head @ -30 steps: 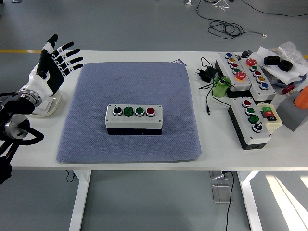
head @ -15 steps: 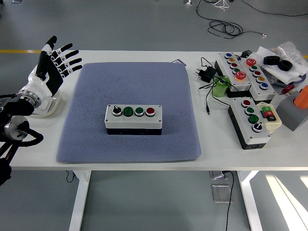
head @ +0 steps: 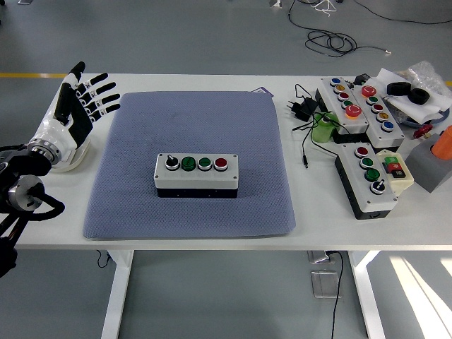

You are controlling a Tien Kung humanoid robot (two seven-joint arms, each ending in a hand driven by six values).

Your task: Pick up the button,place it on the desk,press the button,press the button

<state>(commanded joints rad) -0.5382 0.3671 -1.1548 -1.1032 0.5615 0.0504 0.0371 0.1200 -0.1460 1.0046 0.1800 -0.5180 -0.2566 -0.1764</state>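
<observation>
A grey button box (head: 196, 174) lies in the middle of the blue-grey mat (head: 191, 127). Its top carries a black knob, two green buttons and a red button in a row. My left hand (head: 79, 106) hovers at the table's left edge, just off the mat, well apart from the box. Its fingers (head: 101, 90) are spread and hold nothing. The right arm is out of sight.
At the right of the table lie other button boxes (head: 370, 178) (head: 357, 104), a black power adapter with cable (head: 304, 107), a green object (head: 325, 128), a grey block with an orange part (head: 432, 164) and bagged items (head: 417, 88).
My left hand has drifted slightly left and down toward the table's left edge, fingers still spread. The button box has not moved.
</observation>
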